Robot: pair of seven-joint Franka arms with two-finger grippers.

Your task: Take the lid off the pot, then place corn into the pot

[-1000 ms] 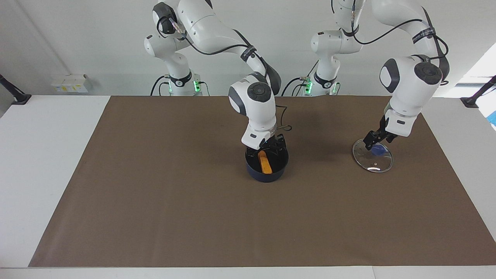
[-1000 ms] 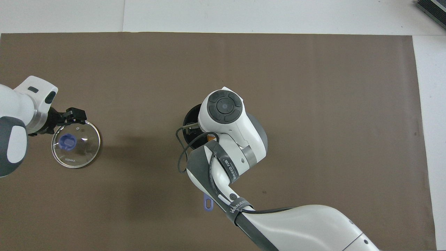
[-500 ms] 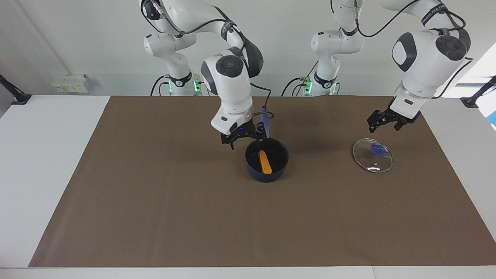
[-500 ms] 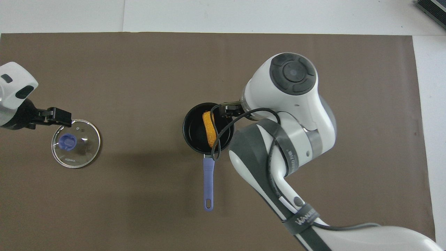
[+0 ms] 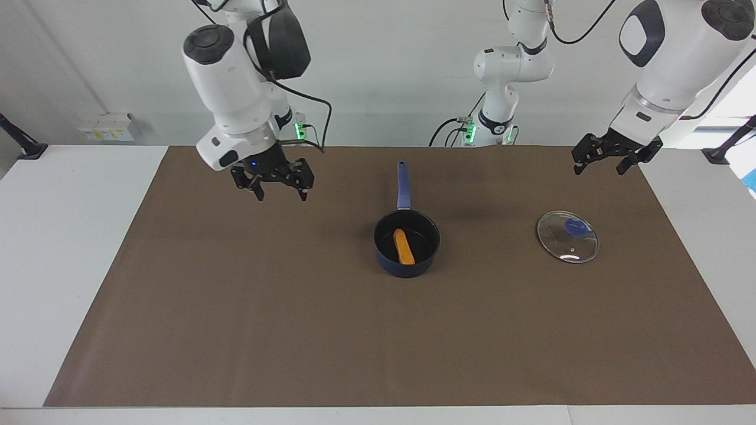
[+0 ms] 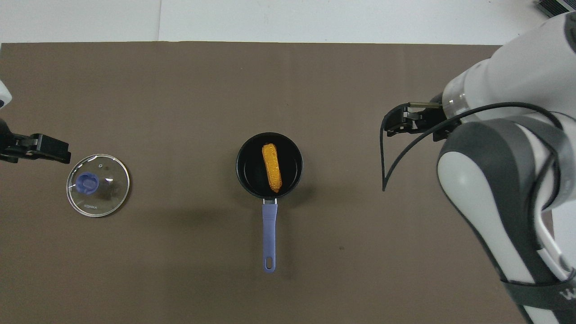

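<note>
pot: corn inside | lid: off, on mat

Overhead, the left arm is chopped off by the picture's edge, so only the dark tip of the left gripper pokes in. The right arm runs off the bottom corner. In the facing view both arms' upper links are cut off at the top.
</note>
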